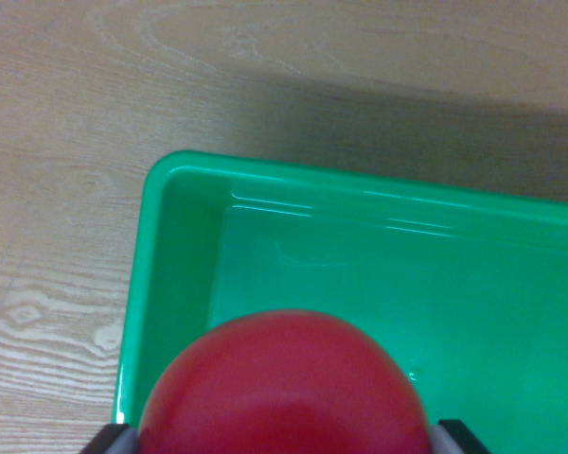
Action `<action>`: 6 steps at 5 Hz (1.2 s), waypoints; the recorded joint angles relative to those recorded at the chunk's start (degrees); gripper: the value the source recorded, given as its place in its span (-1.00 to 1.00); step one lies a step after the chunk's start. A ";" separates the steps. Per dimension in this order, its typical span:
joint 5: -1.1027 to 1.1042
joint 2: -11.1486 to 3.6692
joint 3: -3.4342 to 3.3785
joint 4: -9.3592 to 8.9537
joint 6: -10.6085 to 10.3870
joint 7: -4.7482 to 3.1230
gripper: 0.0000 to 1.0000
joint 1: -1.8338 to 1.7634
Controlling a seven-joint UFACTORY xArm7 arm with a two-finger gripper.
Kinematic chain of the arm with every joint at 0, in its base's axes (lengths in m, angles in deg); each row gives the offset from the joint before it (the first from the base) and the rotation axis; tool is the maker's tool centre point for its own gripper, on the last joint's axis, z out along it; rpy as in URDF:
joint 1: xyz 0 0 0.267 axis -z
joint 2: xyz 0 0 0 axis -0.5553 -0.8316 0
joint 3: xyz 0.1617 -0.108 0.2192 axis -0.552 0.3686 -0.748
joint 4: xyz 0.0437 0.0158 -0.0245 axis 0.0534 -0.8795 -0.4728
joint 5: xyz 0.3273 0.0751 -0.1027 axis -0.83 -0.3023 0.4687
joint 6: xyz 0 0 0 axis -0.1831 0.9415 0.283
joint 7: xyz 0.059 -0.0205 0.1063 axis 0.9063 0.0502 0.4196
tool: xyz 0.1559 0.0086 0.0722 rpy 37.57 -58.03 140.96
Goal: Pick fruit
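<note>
At the wrist view's left lies a table point(66, 189) of pale wood grain, running up and across the top of the frame, where a broad dark shadow falls along it beyond the bin.

Next comes a green bin point(185, 170), glossy plastic, its rounded corner toward the upper left. Its left wall drops toward the bottom edge and its far rim slants gently down to the wrist view's right. The floor inside is bare where it shows, with light streaks under the far wall.

Low in the middle sits the fruit point(284, 392), red, smooth and round, cut off by the bottom edge. It is over the bin's near left part; whether it touches the floor cannot be told. Being round, it shows no long axis, and no stem or tip shows which way it points.

The gripper point(284, 443) shows only as two tips, a grey finger point(109, 441) at the fruit's left flank and a darker one at its right, each pressed close against it, so the jaws are closed about the fruit.
</note>
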 joint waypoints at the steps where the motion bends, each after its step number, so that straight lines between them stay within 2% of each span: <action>1: 0.00 0.00 0.00 0.00 0.00 0.00 1.00 0.00; 2: -0.06 0.30 -0.02 0.85 1.15 -0.02 1.00 0.01; 6: -0.13 0.63 -0.04 1.78 2.40 -0.04 1.00 0.02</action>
